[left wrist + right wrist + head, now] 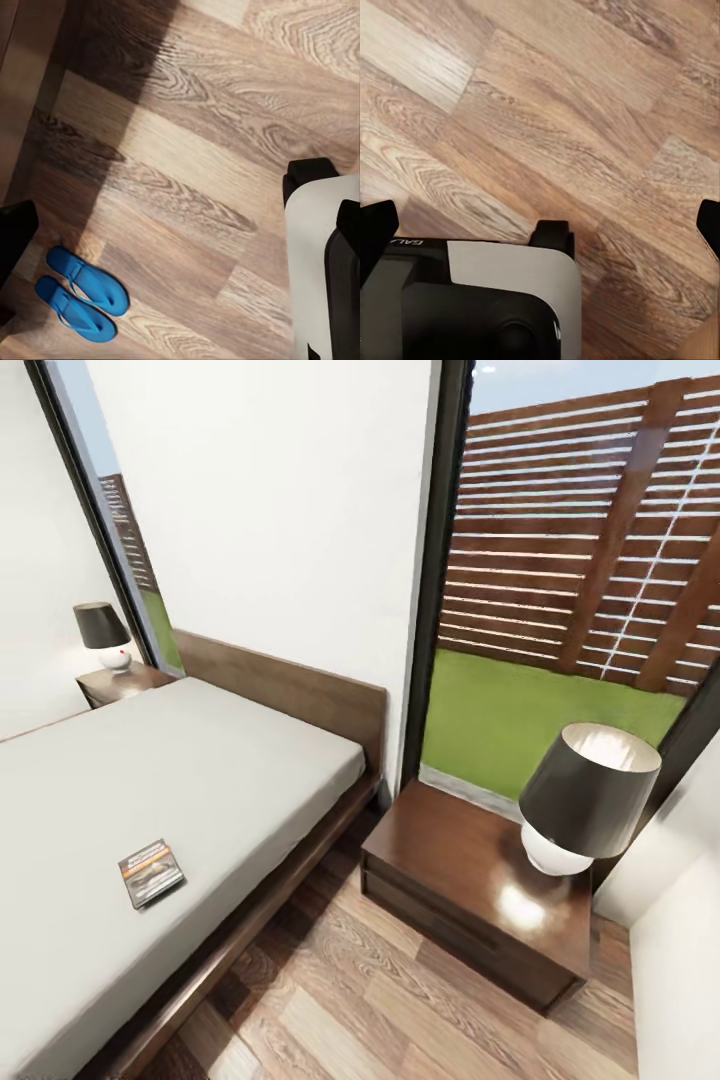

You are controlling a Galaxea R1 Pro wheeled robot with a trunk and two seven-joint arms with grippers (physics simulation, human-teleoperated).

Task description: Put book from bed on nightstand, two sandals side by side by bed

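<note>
Wood-plank floor (547, 112), robot base (487, 300), gripper fingertips (376, 232)

The head camera looks down from above the bed (150, 780) toward the nightstand (470, 890) and window. Both wrist cameras face straight down at the wood floor (187, 150), sharing it with the head view's lower edge.

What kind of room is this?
A bedroom, most likely: a low dark-wood bed with a pale-grey mattress, a glossy reddish-brown wooden nightstand beside it, and a dark-shaded lamp with a round white base on top.
</note>
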